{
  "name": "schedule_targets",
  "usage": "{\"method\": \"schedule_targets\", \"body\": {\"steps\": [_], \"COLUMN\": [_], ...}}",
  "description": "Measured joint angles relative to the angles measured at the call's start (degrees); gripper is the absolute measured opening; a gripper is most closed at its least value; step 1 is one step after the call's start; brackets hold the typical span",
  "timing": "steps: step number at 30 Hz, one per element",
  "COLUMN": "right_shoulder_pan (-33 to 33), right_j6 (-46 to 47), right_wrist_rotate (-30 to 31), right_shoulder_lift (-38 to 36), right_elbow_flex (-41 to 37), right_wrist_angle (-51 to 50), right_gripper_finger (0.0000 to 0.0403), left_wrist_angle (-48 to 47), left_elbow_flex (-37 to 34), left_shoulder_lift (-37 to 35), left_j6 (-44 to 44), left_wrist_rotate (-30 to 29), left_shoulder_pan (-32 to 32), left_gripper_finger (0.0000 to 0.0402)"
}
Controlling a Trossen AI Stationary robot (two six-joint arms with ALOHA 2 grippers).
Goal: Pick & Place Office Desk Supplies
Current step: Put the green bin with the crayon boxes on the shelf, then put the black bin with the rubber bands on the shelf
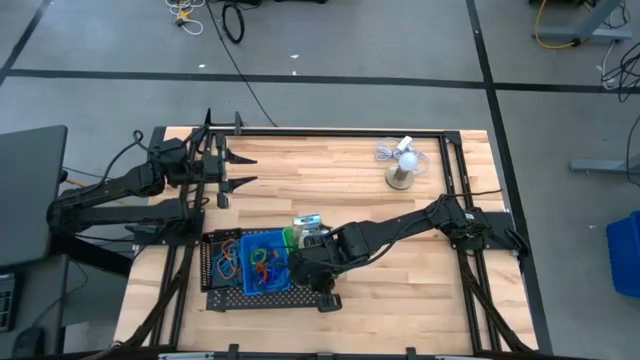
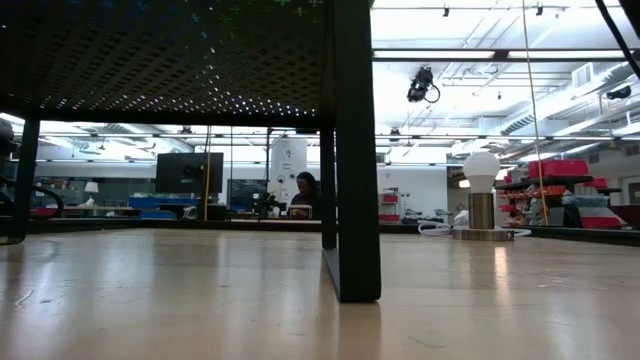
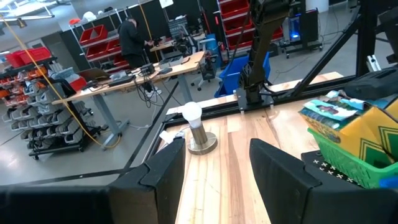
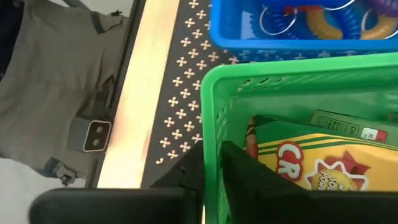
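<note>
A: Where is my right tool (image 1: 303, 243)?

B: Over the green bin (image 4: 292, 93) on the mesh tray (image 1: 215, 268), beside the blue bin (image 1: 262, 262); its jaws are nearly closed. The crayon box (image 4: 311, 158) lies inside.

A: The left tool (image 1: 240, 170)?

B: Parked open at the table's (image 1: 330, 180) far-left edge, empty.

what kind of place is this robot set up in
Most likely a robotics lab or workshop. Beyond the wooden table stand shelves of red storage bins, long workbenches with a person at one, and cables trailing over the grey floor.
</note>
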Motion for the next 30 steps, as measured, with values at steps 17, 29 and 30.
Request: {"method": "schedule_targets", "body": {"steps": [17, 29, 30], "right_shoulder_pan": [0.1, 1.2, 1.4], "right_j6": [-0.6, -2.7, -3.3], "right_wrist_rotate": [1.9, 5.1, 5.1], "right_shoulder_lift": [0.1, 0.1, 0.1], "right_elbow_flex": [0.0, -0.1, -0.1], "right_wrist_angle": [0.7, 0.5, 0.5], "right_gripper_finger": [0.0168, 0.0169, 0.0170], "left_wrist_angle": [0.0, -0.1, -0.3], "left_elbow_flex": [0.0, 0.0, 0.0], "left_shoulder_lift": [0.0, 0.0, 0.0], "left_j6": [0.0, 0.4, 0.4], "left_wrist_rotate": [0.0, 0.0, 0.0], "left_shoulder_pan": [0.0, 0.0, 0.0], "left_gripper_finger": [0.0188, 0.0188, 0.0188]}}
